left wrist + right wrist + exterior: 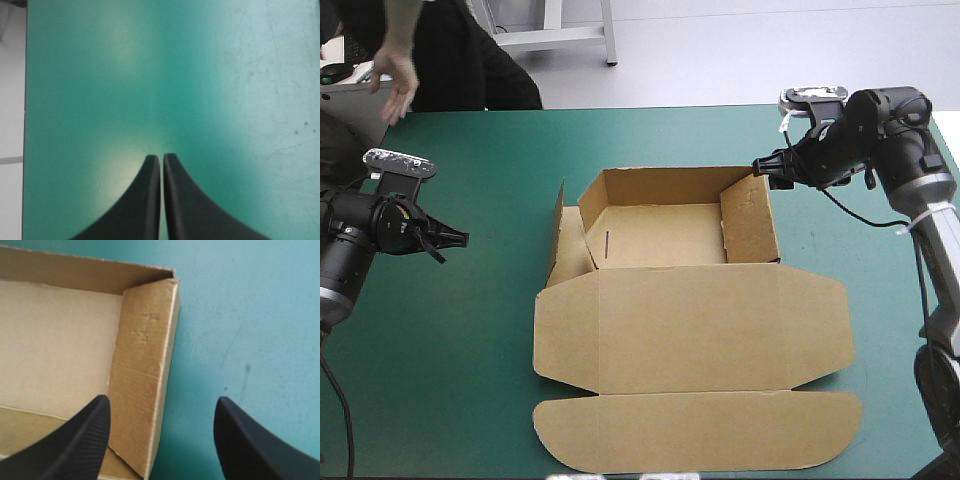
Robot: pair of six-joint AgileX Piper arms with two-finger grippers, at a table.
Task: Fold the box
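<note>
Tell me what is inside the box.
The box shows only its bare brown floor, nothing lying on it. The left flap leans out, leaving the floor's edge uncovered.

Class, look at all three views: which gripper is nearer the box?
The right. The right gripper is open at the box's far right corner, astride its right wall. The left gripper is shut over bare teal-green cover, well off the box's left side.

Box (690, 320) on table (470, 330) — right gripper (758, 166) at far-right corner.
</note>
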